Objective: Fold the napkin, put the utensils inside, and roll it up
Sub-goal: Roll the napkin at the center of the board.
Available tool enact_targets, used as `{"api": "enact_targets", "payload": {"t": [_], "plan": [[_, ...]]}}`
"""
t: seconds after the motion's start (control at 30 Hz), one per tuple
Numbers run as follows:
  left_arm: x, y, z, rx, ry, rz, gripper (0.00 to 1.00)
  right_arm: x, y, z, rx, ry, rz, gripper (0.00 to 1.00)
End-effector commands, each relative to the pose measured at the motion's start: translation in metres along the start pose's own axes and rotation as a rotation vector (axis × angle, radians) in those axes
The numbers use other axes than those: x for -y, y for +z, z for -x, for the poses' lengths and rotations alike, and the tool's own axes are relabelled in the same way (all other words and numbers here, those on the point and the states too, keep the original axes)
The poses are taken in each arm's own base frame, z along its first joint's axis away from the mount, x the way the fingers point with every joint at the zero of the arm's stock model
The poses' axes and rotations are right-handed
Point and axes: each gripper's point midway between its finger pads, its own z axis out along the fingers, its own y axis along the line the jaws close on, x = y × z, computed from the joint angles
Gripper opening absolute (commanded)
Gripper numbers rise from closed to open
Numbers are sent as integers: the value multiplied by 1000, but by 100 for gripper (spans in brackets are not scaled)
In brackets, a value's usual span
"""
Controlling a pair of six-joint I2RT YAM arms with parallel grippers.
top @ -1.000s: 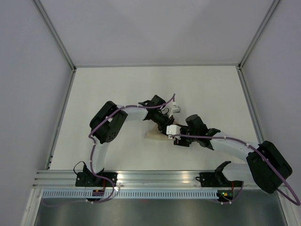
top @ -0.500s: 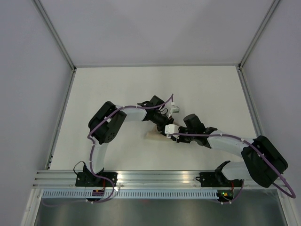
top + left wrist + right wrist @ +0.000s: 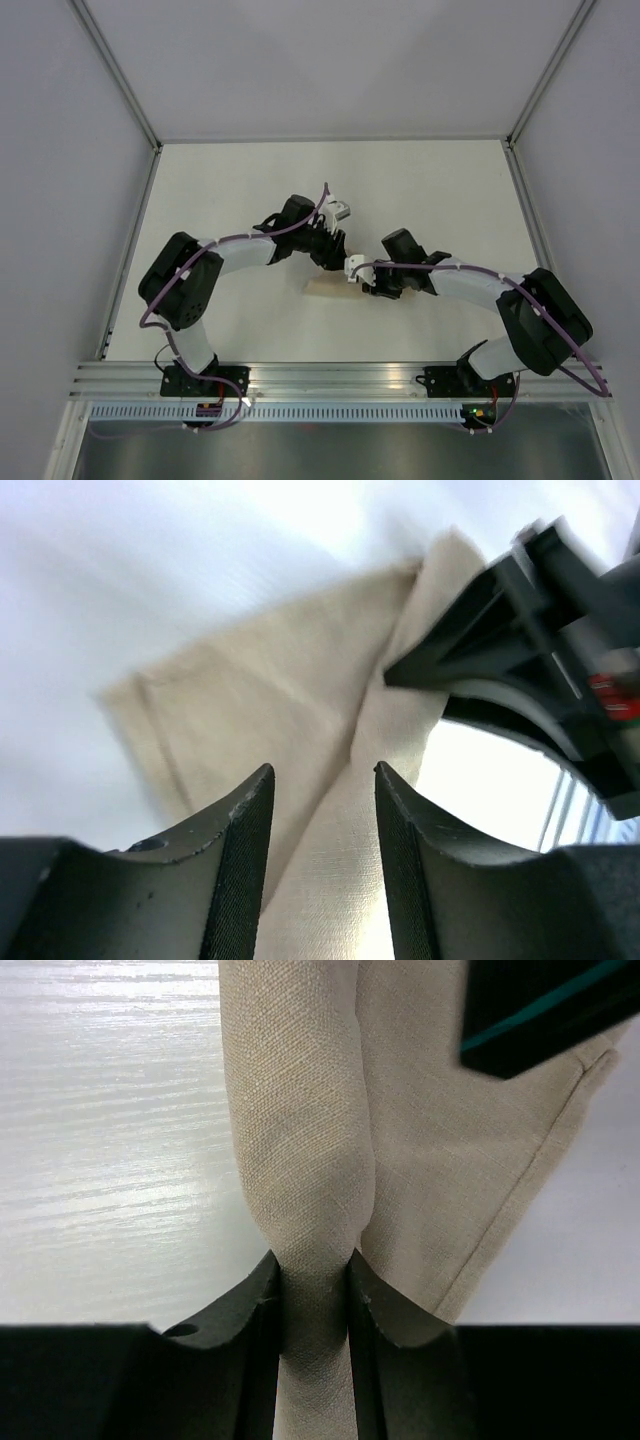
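The tan napkin [image 3: 322, 289] lies rolled on the white table between the two arms, mostly covered by them. My right gripper [image 3: 363, 284] is shut on the rolled part of the napkin [image 3: 300, 1110], which is pinched between its fingers [image 3: 312, 1260]. My left gripper [image 3: 337, 257] is open, its fingers either side of the roll [image 3: 290, 700] without pressing it [image 3: 320, 770]. The right gripper's black body [image 3: 520, 630] shows just beyond. A flat flap of cloth [image 3: 450, 1140] lies beside the roll. The fork is hidden.
The white table [image 3: 240, 190] is ringed by grey walls and metal corner posts [image 3: 115, 75]. A metal rail [image 3: 330, 375] runs along the near edge by the arm bases. The left gripper's dark body [image 3: 540, 1010] hangs over the cloth.
Both arms have shifted left. The left arm's elbow has swung far left and its gripper moved up-left. The right gripper has barely moved but has closed on the roll.
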Motion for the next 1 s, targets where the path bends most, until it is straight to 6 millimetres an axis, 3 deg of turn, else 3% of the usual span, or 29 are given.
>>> {"api": "enact_targets", "payload": {"t": [0.0, 0.03, 0.07, 0.13, 0.27, 0.43, 0.57, 0.7, 0.73, 0.77, 0.97], "plan": [[0, -33, 59, 257, 77, 135, 50, -33, 1, -16, -62, 74, 194, 29], [3, -47, 79, 345, 116, 173, 50, -30, 4, -14, -61, 85, 217, 29], [2, -52, 73, 362, 104, 199, 50, -32, 2, -18, -80, 106, 244, 29], [0, -69, 87, 465, 132, 267, 51, -28, 6, -15, -84, 133, 292, 29], [0, -105, 79, 596, 186, 402, 52, -26, 1, -17, -101, 235, 416, 29], [4, -128, 65, 691, 286, 557, 53, -8, 3, -14, -81, 302, 500, 29], [15, -123, 54, 669, 393, 620, 53, -8, 3, -15, -97, 349, 578, 29], [34, -91, 41, 554, 535, 598, 53, -5, 8, -17, -117, 369, 610, 29], [33, -82, 36, 508, 585, 612, 68, -5, 11, -18, -122, 373, 618, 29], [35, -77, 38, 490, 615, 617, 72, -5, 12, -20, -128, 381, 622, 29], [52, -34, 24, 355, 808, 603, 75, -3, 17, -25, -141, 400, 618, 29]]}}
